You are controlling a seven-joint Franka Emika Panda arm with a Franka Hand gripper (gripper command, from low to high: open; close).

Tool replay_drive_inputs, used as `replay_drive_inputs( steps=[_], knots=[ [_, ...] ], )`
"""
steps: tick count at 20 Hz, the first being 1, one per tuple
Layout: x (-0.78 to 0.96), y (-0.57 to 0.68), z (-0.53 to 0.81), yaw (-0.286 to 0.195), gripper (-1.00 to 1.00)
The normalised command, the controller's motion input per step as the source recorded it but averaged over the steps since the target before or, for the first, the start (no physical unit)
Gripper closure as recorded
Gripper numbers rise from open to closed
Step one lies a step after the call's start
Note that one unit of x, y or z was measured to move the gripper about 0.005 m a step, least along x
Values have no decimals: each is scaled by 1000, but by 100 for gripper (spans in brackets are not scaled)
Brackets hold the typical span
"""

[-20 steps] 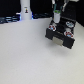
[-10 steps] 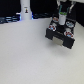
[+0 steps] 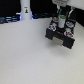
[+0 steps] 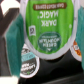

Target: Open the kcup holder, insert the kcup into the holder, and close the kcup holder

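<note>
The black kcup holder (image 3: 61, 34) stands on the white table at the exterior view's right, with round pod tops showing on it. My gripper (image 3: 61, 15) hangs right above its back part. In the wrist view the kcup's green lid (image 4: 47, 27) fills the middle, close to the camera, between my two teal fingers (image 4: 14, 35). The gripper is shut on the kcup. Below it, other pods sit in the holder: one with a dark and white top (image 4: 27, 62) and one with a reddish top (image 4: 77, 47). I cannot tell how far the drawer is out.
A white upright object (image 3: 25, 10) with a blue glow stands at the back, at the exterior view's left. Dark items line the table's far edge (image 3: 10, 19). The white table (image 3: 25, 55) spreads to the left of and in front of the holder.
The gripper stays above the holder with only a slight shift. The holder has not moved.
</note>
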Motion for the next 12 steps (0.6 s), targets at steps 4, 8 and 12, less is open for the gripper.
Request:
replay_drive_inputs(
  steps=[4,8,12],
  knots=[
    [-15,-19,-308,15,100],
    [49,17,-318,11,100],
    [0,130,236,-1,100]
  ],
)
